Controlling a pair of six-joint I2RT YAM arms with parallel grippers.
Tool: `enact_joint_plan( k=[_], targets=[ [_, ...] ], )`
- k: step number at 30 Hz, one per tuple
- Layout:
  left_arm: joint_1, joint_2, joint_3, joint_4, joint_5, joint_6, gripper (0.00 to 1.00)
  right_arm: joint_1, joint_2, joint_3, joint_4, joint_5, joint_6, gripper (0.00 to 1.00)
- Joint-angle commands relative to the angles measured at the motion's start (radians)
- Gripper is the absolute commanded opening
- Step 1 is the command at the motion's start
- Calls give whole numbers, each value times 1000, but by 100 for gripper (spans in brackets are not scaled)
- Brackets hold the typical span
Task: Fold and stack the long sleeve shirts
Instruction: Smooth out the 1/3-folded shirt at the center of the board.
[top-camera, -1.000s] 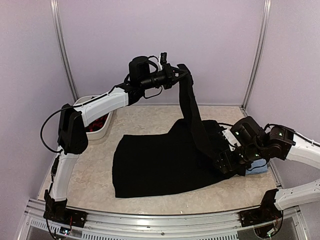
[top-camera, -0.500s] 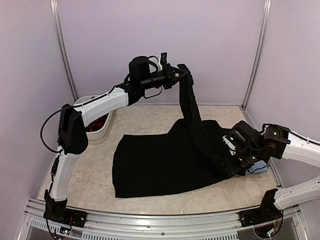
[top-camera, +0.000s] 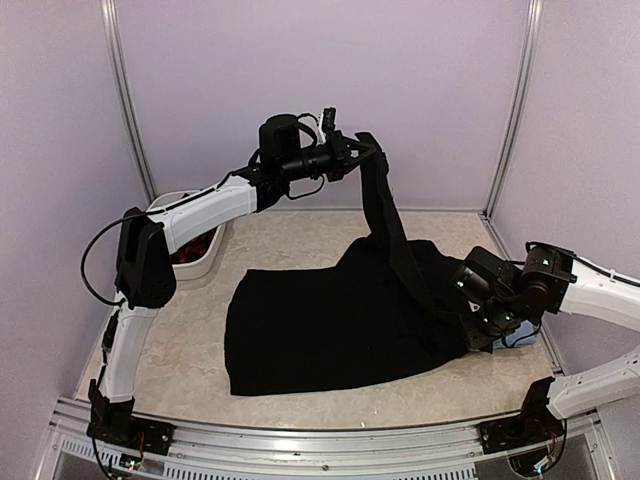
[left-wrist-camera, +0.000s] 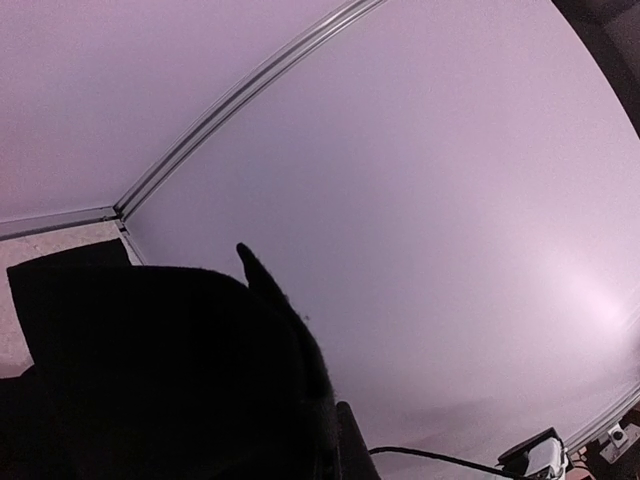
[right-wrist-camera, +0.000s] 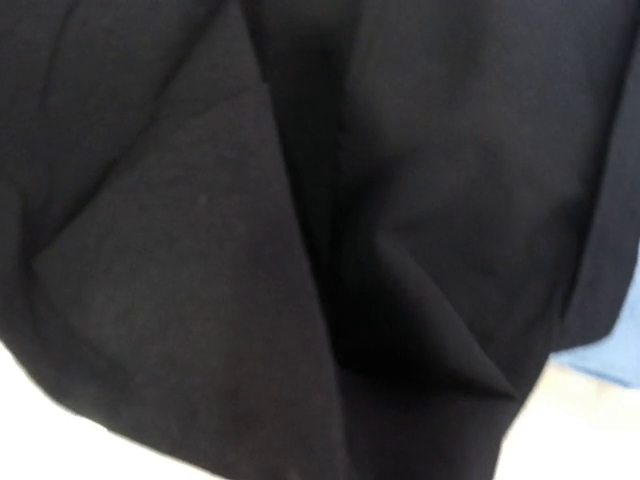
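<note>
Honestly you're early in this one. The black shirt lies spread out mostly flat on the table, and I can't see a single finished fold on it. Your left gripper is up high near the back wall, clamped on one sleeve, which hangs from it as a long strip down to the shirt body. Your right gripper is down low at the shirt's right-hand edge with its jaws closed. It looks like it's pinching the black cloth there, but the fingers are buried and the wrist view is just black fabric, so take that as my read. The light blue shirt is only a sliver peeking out under that right edge, so I can't tell you if it's folded. What's left, I'd say: lay the sleeve across, fold the body, then stack the two. The white bin on the left isn't involved.
</note>
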Motion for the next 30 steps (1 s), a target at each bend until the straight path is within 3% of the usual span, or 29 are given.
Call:
enact_joint_plan(
  k=[1,6,9,24,30],
  targets=[
    [-3,-30,-16,-15,15,49,0,5,-19,21,-98,5,71,0],
    [2,-23,-16,-19,11,62,0,-11,-13,52,-181,27,106,0],
    [9,-25,-17,-21,11,71,0,-23,-17,63,-202,37,107,6],
    [71,-9,-18,2,20,50,0,-73,50,-18,-32,22,68,56],
    [73,10,-12,16,32,39,0,-86,125,-15,-50,48,84,56]
  ],
)
